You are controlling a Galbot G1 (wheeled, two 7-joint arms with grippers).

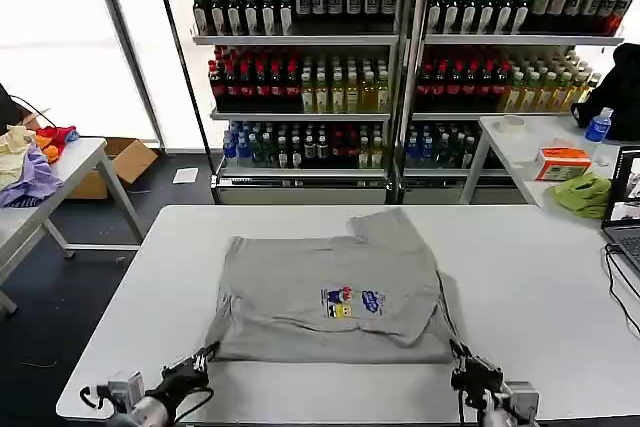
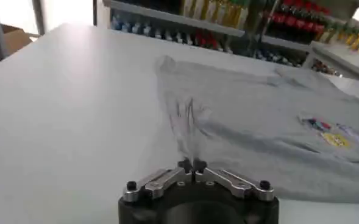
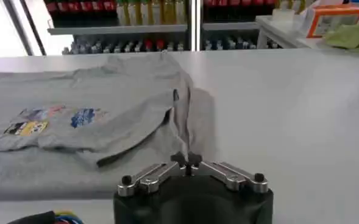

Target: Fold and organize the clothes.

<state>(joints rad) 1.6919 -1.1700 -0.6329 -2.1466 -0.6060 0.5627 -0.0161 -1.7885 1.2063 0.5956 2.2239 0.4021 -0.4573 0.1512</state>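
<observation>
One of the clothes, a light grey shirt (image 1: 335,292) with a small multicoloured chest print (image 1: 352,302), lies spread on the white table (image 1: 520,287), one sleeve sticking out at its far right. My left gripper (image 1: 207,353) is at the shirt's near left corner, shut on a pinch of the hem. The cloth puckers up into the left gripper (image 2: 192,163) in the left wrist view. My right gripper (image 1: 460,354) is at the near right corner, shut on the edge. There the fabric (image 3: 106,115) draws into a ridge leading to the right gripper (image 3: 186,159).
A shelf rack of bottles (image 1: 400,67) stands behind the table. A side table at left holds a heap of coloured garments (image 1: 30,157), with a cardboard box (image 1: 125,159) beyond. At right are a lime-green cloth (image 1: 583,192), an orange box (image 1: 563,162) and a laptop (image 1: 625,217).
</observation>
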